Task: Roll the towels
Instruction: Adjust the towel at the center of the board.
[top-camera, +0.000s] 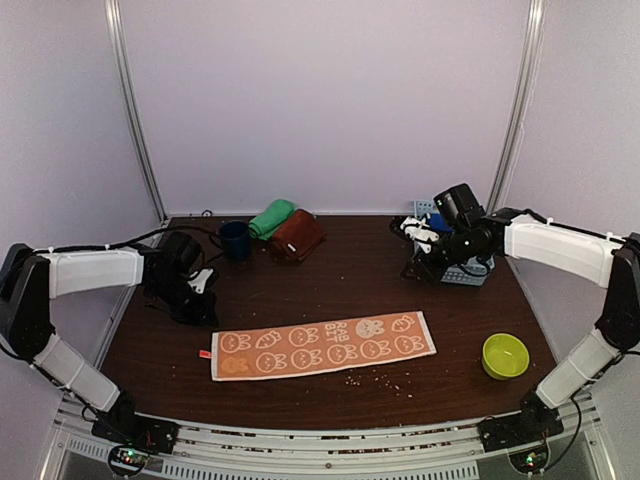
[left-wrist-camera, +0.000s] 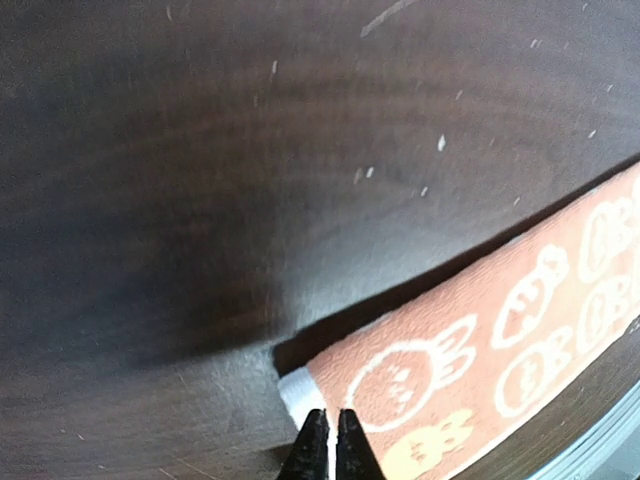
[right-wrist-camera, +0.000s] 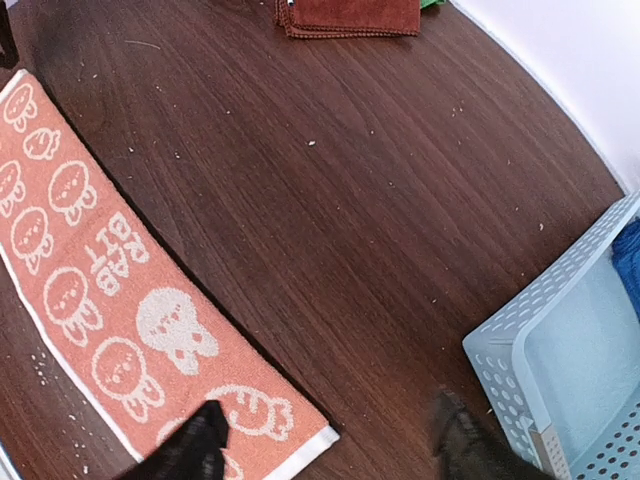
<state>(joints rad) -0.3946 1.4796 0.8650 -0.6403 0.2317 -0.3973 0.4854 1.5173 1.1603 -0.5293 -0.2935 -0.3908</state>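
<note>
so the orange bunny towel (top-camera: 325, 345) was lying flat and fully unrolled along the front of the desk (top-camera: 380, 290), long side running left to right, print facing up; the green towel (top-camera: 271, 218) sat rolled up at the back, right against the dark maroon towel (top-camera: 296, 236), which looked more like a folded bundle than a roll tbh; the navy mug (top-camera: 235, 240) stood just left of those two; the royal blue towel (right-wrist-camera: 630, 255) was only a sliver of colour inside the pale blue basket (right-wrist-camera: 560, 360) at the back right; a lime green bowl (top-camera: 505, 355) sat near the front right, off the orange towel's end.

the left hand (left-wrist-camera: 328, 445) hung low by the orange towel's left end, tips pinched nearly together with just a hairline gap, right at the white hem of the corner; couldn't tell if it touched the cloth, and nothing showed between the tips; the right hand (right-wrist-camera: 325, 440) was up over the desk near the basket, fingers spread wide, holding nothing.
</note>
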